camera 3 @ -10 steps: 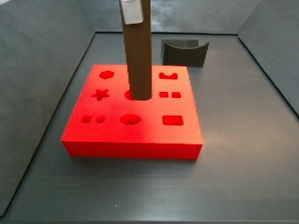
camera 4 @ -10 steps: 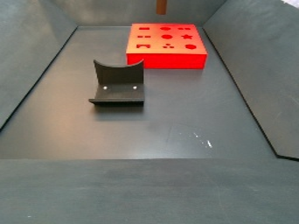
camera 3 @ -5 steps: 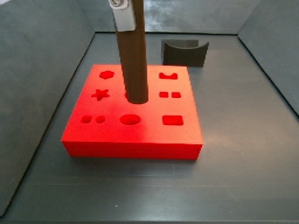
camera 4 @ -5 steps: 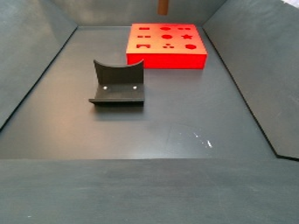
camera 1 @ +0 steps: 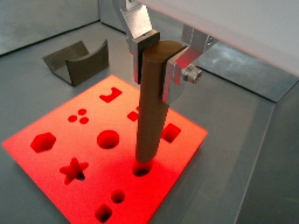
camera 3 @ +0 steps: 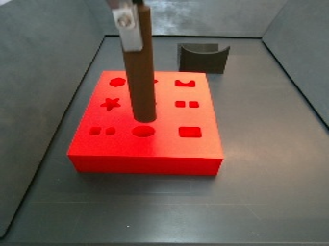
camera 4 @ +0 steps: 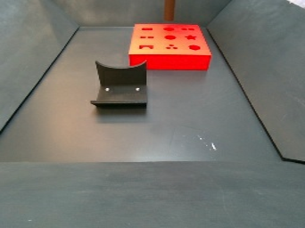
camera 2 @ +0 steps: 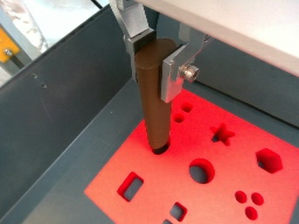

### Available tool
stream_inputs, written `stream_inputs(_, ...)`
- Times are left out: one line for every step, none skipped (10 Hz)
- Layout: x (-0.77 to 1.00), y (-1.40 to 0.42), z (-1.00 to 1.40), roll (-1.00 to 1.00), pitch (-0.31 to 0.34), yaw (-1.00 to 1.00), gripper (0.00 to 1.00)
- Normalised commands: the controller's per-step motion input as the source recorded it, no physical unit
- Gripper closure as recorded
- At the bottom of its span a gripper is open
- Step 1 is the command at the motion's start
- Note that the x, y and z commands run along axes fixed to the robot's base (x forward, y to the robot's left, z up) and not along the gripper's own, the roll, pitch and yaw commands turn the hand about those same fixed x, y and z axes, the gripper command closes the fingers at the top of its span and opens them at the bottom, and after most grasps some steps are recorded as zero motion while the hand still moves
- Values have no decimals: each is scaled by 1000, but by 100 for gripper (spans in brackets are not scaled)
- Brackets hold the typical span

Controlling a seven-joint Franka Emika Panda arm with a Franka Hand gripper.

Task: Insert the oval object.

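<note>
My gripper [camera 1: 158, 66] is shut on the top of the oval object [camera 1: 149, 114], a long dark brown peg, and holds it nearly upright over the red block [camera 1: 176, 166]. The peg's lower end hangs at a rounded hole near the block's edge. I cannot tell whether it has entered. In a side view the peg [camera 3: 137, 86] leans slightly, with its end just behind the oval hole [camera 3: 144, 130] in the block's front row. My gripper [camera 2: 158, 57], the peg [camera 2: 155, 105] and the block [camera 2: 163, 175] also show in a wrist view. Only the peg's lower part shows above the block [camera 4: 170, 61] in a side view.
The dark fixture [camera 3: 205, 56] with a curved notch stands on the floor behind the block, and it shows in a side view [camera 4: 119, 85] and a wrist view [camera 1: 76, 61]. The red block has several other shaped holes. Grey walls enclose the floor [camera 4: 155, 134].
The peg has moved from the block's middle toward its front row. Its top has shifted left and it now leans slightly. The gripper stays shut on it.
</note>
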Motion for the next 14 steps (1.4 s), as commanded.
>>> stream_inputs(0,-183,-383,210,0,143,100)
stream_inputs(0,-74,-220,261,20,203,100)
stream_inputs(97,0,-74,286,49,214,100)
stream_inputs(0,-74,-29,151,20,111,100)
stream_inputs(37,0,0,0,0,0,100)
stream_inputs(209,0,-251,0,0,246,100)
stream_inputs(6,0,-117,9,0,209,100)
stream_inputs(0,-60,-31,-19,-24,0,100)
stream_inputs(57,-23,0,0,-13,3,100)
stream_inputs(246,-51,-109,0,-40,23,100)
stream_inputs(249,-29,-166,0,-29,3,100)
stream_inputs(11,0,-109,0,0,0,100)
stream_inputs(43,0,-51,0,0,0,100)
stream_inputs(0,0,-11,0,0,14,100)
